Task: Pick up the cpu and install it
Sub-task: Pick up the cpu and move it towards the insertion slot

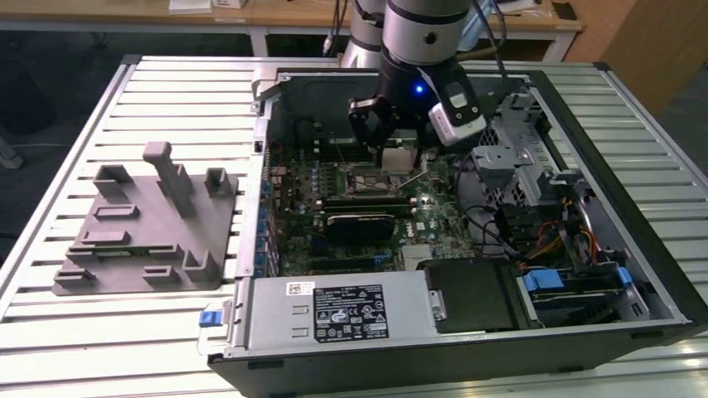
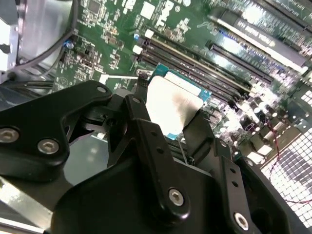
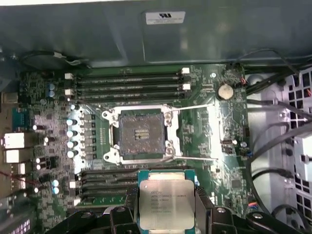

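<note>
Slatted table, open PC case mid-frame in exterior view. Gripper fingers clamped on cpu, nr empty socket. Pickup done; cpu not yet seated.

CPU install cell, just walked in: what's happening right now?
The arm's gripper is down inside the open PC case, shut on the cpu, which sits flat between its fingers with the silver top showing. It is held above the motherboard. The socket is bare, so the chip is picked up but not yet seated. The grey holder sits on the table at the exterior view's left.
</note>
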Tool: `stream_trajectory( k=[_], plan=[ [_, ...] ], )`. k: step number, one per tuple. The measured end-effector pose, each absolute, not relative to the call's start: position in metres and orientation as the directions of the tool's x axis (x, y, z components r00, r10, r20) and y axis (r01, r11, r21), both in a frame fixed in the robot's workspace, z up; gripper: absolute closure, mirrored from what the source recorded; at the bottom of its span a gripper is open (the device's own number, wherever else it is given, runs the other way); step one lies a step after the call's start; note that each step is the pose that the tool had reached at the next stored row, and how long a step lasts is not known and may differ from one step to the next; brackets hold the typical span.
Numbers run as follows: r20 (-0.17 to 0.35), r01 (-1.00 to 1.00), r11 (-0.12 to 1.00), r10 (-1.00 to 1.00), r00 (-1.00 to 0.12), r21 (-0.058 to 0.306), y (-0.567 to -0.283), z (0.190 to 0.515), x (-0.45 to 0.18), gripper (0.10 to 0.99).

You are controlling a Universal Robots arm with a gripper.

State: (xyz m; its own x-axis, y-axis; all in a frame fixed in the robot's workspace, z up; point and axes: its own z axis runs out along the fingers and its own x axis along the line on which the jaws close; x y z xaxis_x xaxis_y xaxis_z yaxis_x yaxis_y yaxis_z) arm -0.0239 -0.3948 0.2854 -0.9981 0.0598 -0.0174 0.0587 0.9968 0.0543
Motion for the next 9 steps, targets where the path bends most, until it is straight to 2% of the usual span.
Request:
stream_trajectory(
  k=[9],
  plan=[
    [-0.021, 0.059, 0.997, 0.060, -0.998, 0.055, -0.377, 0.277, -0.027, 0.545]
  ],
)
